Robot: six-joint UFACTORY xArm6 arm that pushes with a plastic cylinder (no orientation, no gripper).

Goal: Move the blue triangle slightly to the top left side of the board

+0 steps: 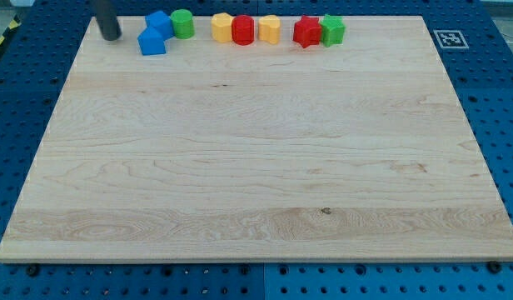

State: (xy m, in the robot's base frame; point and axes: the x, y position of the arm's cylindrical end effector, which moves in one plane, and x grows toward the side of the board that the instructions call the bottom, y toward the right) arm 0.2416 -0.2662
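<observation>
The blue triangle [151, 42] lies near the top left of the wooden board [256, 167]. A second blue block [159, 22] touches it just above and to the right. My tip [112, 37] is a dark rod end at the view's top left, a short gap to the left of the blue triangle and not touching it.
Along the top edge, left to right: a green cylinder [182, 23] beside the blue block, a yellow block [221, 27], a red cylinder [242, 30], a yellow block [269, 29], a red star-like block [306, 32], a green block [332, 30]. A marker tag [449, 38] lies at top right.
</observation>
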